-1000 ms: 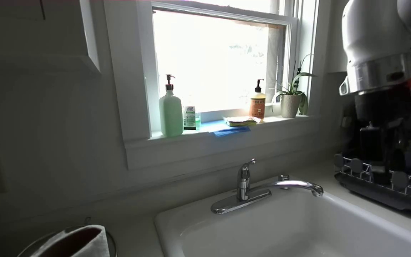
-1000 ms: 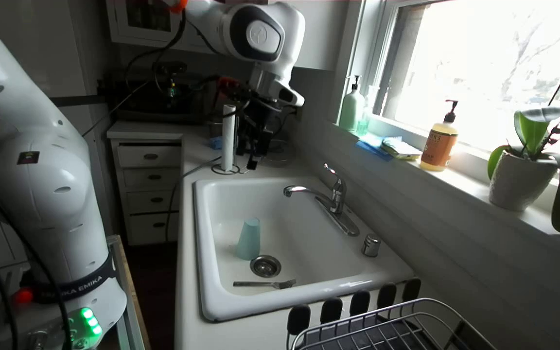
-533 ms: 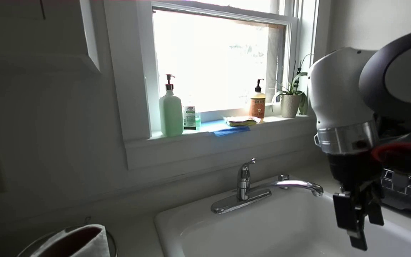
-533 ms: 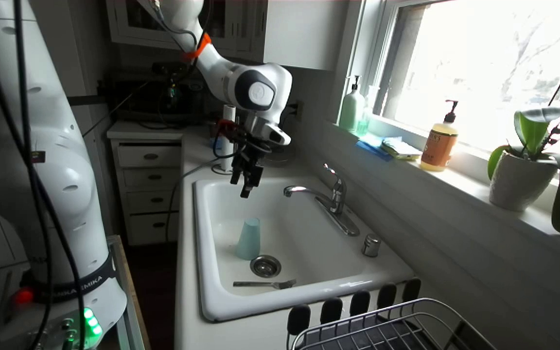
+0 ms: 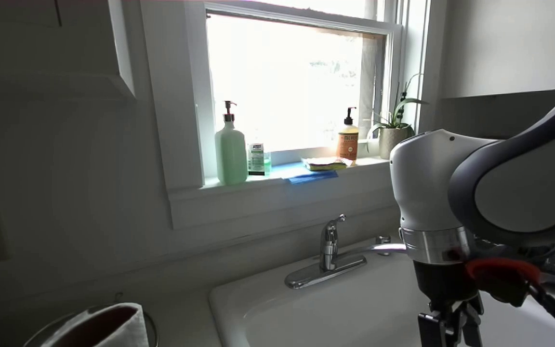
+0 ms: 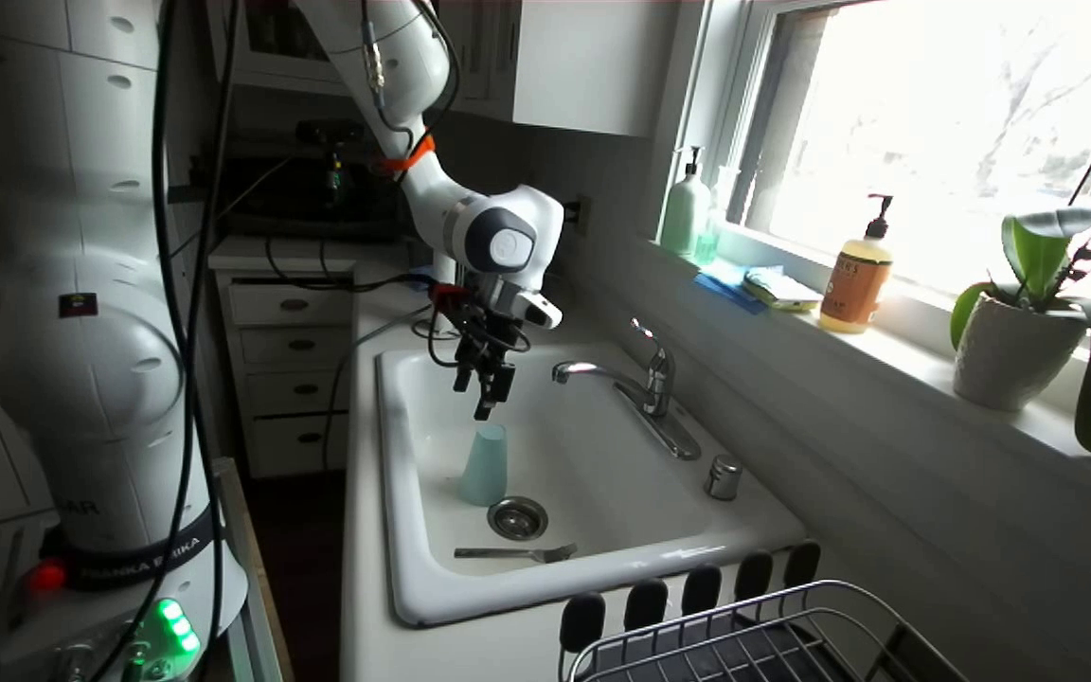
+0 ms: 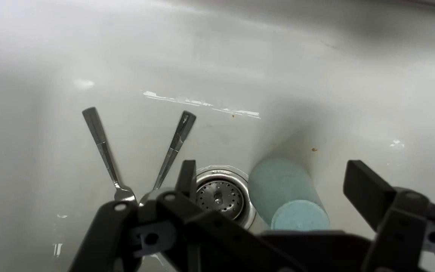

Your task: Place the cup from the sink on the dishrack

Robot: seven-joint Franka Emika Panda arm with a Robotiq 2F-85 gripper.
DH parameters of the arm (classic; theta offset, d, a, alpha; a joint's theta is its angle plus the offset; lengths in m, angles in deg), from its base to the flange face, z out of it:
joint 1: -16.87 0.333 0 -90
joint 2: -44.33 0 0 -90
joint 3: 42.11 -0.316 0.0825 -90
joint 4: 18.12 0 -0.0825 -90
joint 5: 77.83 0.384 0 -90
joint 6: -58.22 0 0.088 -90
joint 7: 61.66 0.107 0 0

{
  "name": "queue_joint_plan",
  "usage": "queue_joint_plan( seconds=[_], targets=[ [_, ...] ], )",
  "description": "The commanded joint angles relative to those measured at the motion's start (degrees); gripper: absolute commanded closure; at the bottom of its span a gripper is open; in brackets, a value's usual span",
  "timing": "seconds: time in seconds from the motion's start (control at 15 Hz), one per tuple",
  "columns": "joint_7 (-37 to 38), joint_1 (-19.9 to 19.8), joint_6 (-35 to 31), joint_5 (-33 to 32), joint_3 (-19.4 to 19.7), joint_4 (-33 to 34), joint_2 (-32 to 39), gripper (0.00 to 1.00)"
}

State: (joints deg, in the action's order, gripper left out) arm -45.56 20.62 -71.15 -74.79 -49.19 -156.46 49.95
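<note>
Daylight from the window (image 6: 943,114) falls across a dim kitchen, where the white windowsill (image 6: 915,360) carries a row of containers. In both exterior views these include a green pump bottle (image 5: 231,154), a pump soap bottle (image 5: 348,144) with an orange label, and a pale, pebbled pot (image 6: 1019,350) holding an orchid (image 6: 1033,256).

The sink (image 6: 508,592) is a glossy white rectangular basin with rounded corners, below a chrome faucet (image 6: 659,379). In it stands the tumbler (image 6: 486,469), smooth, pale aqua and tapered, narrow end up, just beside the round, perforated drain strainer (image 7: 219,198). Two metal utensils (image 7: 176,139) with flat, squared handles lie on the basin floor too. An exterior view shows the tines of a fork (image 6: 555,553); in the wrist view the gripper (image 7: 276,185) partly covers the heads, so I cannot tell what the other utensil is.

The dishrack (image 6: 744,654) sits on the counter (image 6: 470,654) beside the sink, at the near end in an exterior view: silvery wire bent into rounded hoops, black oval caps on its upright prongs, and a dark, flat tray beneath.

Black and angular, the gripper hangs above the tumbler at the end of the white arm (image 6: 432,194). Its fingers (image 7: 368,192) are wide apart, and in the wrist view the tumbler shows in the gap between them, clear of both.
</note>
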Motion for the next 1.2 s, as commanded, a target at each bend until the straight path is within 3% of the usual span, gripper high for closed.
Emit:
queue_joint_plan(
  seconds=[0.0,0.27,0.73,1.13],
  targets=[
    [-0.1,0.9,0.1,0.1,0.9,0.1,-0.2,0.0],
    [-0.3,1.2,-2.5,-0.6,0.7,0.4,2.2,0.0],
    [0.8,4.4,-19.8,-6.7,1.4,0.7,10.5,0.0],
    [-0.5,6.2,-31.7,-5.7,2.8,1.6,16.9,0.0]
  ],
)
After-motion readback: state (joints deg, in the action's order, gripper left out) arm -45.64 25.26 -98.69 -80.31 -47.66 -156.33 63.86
